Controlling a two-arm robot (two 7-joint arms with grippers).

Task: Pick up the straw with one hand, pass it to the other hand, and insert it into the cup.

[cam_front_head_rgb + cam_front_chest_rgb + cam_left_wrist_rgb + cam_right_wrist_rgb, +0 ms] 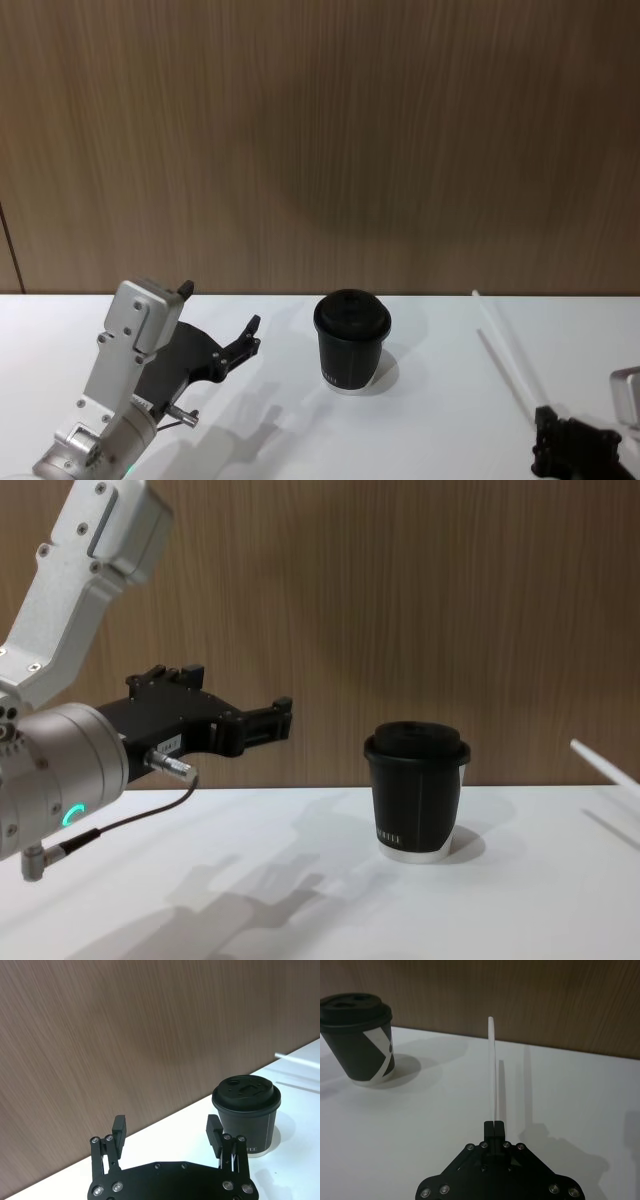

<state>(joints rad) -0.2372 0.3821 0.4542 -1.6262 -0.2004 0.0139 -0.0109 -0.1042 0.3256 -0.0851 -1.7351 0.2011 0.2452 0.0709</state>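
Note:
The black ribbed cup [351, 342] with its domed lid stands upright on the white table [430, 420], also seen as cup [418, 792]. My right gripper [546, 413] at the table's right front is shut on the low end of the thin white straw [505, 343]. The straw [493, 1067] rises from the closed fingertips, tilted away toward the wall, to the right of the cup [361, 1040]. My left gripper [220, 306], with silver wrist and green ring light, hovers open above the table left of the cup. In its wrist view the left gripper [167, 1125] is empty, the cup [246, 1110] just beyond its finger.
A brown wood-grain wall [320, 140] backs the table. The straw's thin shadow [505, 378] lies on the table beside it. A thin black cable [120, 825] hangs from the left wrist.

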